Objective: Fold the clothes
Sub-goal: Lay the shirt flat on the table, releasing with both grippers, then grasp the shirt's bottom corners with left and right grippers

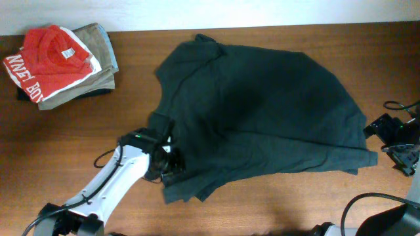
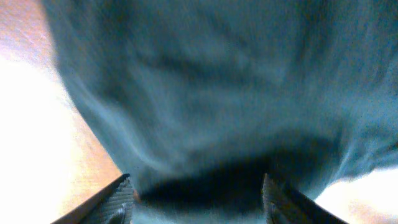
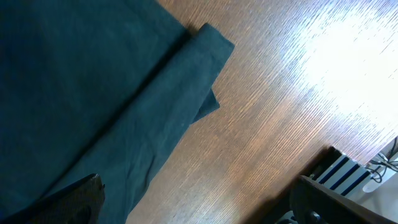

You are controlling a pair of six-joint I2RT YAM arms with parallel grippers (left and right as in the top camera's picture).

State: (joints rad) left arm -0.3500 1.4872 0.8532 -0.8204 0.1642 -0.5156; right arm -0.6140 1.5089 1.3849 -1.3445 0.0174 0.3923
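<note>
The dark green-black T-shirt (image 1: 262,118) lies spread and rumpled over the middle of the wooden table; its white lettering is hidden. My left gripper (image 1: 169,159) is at the shirt's lower left edge, over the fabric. In the left wrist view the fingers (image 2: 198,198) are spread wide with the shirt (image 2: 211,93) filling the space between and beyond them. My right gripper (image 1: 400,145) is off the shirt's right edge, open and empty. In the right wrist view its fingers (image 3: 196,199) straddle bare wood, with the shirt's folded corner (image 3: 112,106) to the left.
A folded red shirt with white lettering (image 1: 49,62) lies on a folded khaki garment (image 1: 98,49) at the table's far left corner. Cables (image 1: 397,105) lie by the right edge. Bare wood table (image 1: 275,203) shows in front of the shirt.
</note>
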